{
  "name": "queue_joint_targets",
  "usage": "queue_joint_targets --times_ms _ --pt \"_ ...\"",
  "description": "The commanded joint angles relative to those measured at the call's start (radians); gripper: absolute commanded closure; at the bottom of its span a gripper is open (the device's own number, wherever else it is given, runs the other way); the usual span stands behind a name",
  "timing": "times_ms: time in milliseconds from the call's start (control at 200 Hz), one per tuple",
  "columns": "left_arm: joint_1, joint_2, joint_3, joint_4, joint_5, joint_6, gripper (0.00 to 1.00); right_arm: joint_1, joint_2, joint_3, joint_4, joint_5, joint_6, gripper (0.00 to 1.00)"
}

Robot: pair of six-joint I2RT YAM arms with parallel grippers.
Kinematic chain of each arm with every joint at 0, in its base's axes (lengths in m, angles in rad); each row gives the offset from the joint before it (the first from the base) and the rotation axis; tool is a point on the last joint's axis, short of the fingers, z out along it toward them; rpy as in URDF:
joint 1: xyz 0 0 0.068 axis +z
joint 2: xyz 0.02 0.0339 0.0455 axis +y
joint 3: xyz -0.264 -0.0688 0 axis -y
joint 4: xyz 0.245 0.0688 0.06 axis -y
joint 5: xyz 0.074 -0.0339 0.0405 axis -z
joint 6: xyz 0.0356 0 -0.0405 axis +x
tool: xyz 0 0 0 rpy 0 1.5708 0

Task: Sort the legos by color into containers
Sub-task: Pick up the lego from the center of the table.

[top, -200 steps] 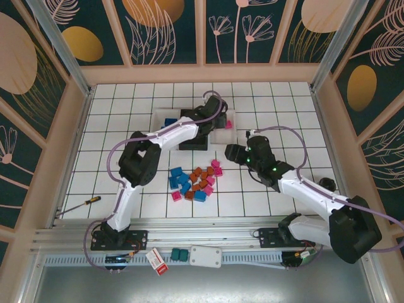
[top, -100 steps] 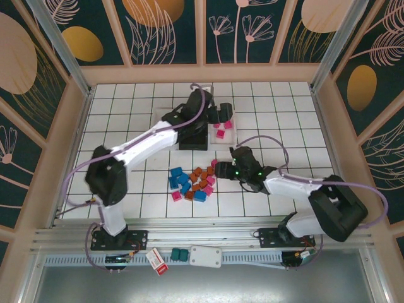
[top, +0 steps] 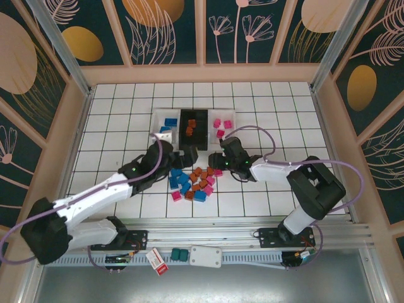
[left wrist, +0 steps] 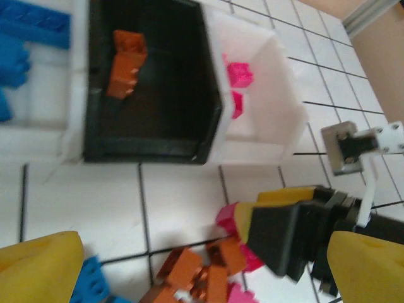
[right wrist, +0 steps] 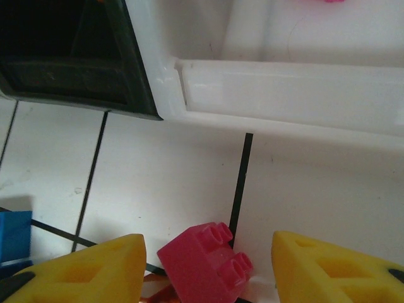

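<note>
- Left gripper [left wrist: 203,252] spread wide, nothing held.
- Loose orange bricks [left wrist: 192,271] well below it. No contact.
- Black bin [left wrist: 164,107] straight ahead of it, binned orange bricks [left wrist: 126,60] inside toward the far left.
- Right white bin [left wrist: 278,117] ahead-right, pressed against the black bin, pink bricks [left wrist: 238,76] inside.
- Left white bin [left wrist: 72,82] ahead-left, blue bricks [left wrist: 31,28] in it.
- Right gripper [right wrist: 207,243] part open, gripping nothing.
- Pink brick [right wrist: 205,264] on the table [right wrist: 164,170] between its fingers — a gap on either side, slightly tilted.
- Near wall of the right white bin just ahead of the right gripper, black bin corner ahead-left.
- From above: both grippers near each other at the far edge of the pile [top: 191,183] — left gripper at its far-left, right gripper at its far-right.
- Blue, orange and pink mixed in the pile, nearer the bases than both grippers.
</note>
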Motion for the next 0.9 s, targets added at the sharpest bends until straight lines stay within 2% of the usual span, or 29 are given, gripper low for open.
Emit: queue_joint_targets --times_ms 0,110,270,330,515,701,896 --pt "0.003 -0.11 -0.076 -0.016 -0.064 -0.064 0.01 -0.003 0.023 0.024 0.001 0.01 -0.032 0.45" --pt "0.004 -0.167 -0.123 -0.06 -0.086 -0.086 0.01 -0.003 0.041 0.025 -0.011 0.011 -0.038 0.46" --pt "0.003 -0.206 -0.148 -0.111 -0.118 -0.095 0.01 -0.01 0.05 0.009 0.002 0.011 -0.037 0.56" --pt "0.004 -0.213 -0.153 -0.121 -0.126 -0.094 0.01 -0.011 0.051 0.007 0.008 -0.011 -0.037 0.57" --pt "0.003 -0.212 -0.156 -0.128 -0.131 -0.1 0.01 -0.003 0.052 0.015 0.011 -0.034 -0.05 0.4" --pt "0.003 -0.209 -0.159 -0.126 -0.131 -0.11 0.01 0.003 0.071 0.035 0.009 -0.045 -0.056 0.39" --pt "0.004 -0.203 -0.168 -0.125 -0.132 -0.11 0.01 0.01 0.098 0.039 0.01 -0.057 -0.056 0.51"
